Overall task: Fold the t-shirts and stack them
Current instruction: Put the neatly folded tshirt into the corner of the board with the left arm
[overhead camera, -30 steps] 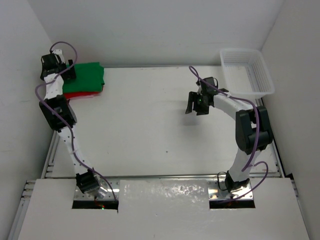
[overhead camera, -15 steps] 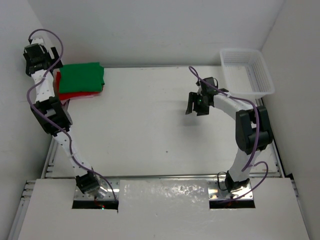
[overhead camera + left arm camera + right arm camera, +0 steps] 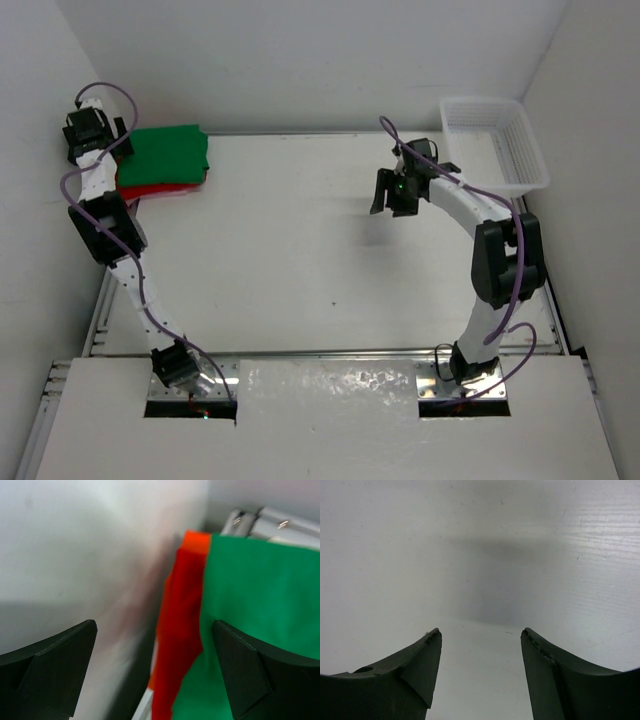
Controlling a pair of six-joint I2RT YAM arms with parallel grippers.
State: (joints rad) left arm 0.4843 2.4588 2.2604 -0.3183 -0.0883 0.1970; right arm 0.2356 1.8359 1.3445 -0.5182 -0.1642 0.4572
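A: Green t-shirt (image 3: 168,152), red t-shirt (image 3: 158,189): surface?
B: Matt, soft cloth. Table (image 3: 290,250): smooth, matt white. Basket (image 3: 523,150): white plastic mesh. Right gripper (image 3: 481,635): matt black fingers (image 3: 410,675), edges slightly rough.

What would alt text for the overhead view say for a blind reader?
A green t-shirt lies folded on a red t-shirt at the white table's far left corner, with the left pincer beside them. The right pincer hangs open over bare table; a white basket sits far right.

basket (image 3: 520,150): white plastic mesh, upright, far right corner of table | table (image 3: 290,260): white, matte | walls (image 3: 300,60): white, on three sides | panel (image 3: 330,410): glossy white, along table's near edge
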